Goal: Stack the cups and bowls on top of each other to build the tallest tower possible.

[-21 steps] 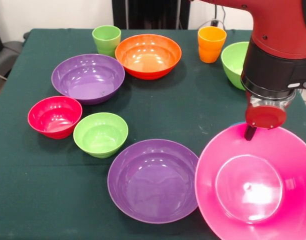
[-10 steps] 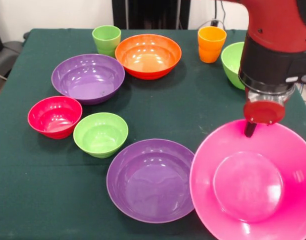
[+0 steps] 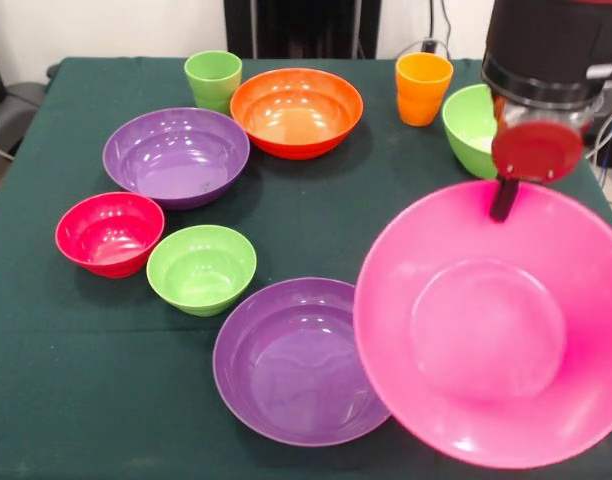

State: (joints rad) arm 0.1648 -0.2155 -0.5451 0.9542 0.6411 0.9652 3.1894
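Pink bowl (image 3: 491, 330) is gripped at its far rim by the pincer (image 3: 505, 200), tilted clear of the counter (image 3: 86, 400), beside the near purple bowl (image 3: 291, 360).

A: What lies under everything?
B: A table (image 3: 76, 420) in dark green cloth, running out of frame near.
A: And beyond it?
B: A pale wall (image 3: 106, 30) far left, a black stand (image 3: 301, 28) far centre, cables (image 3: 438, 25) far right.
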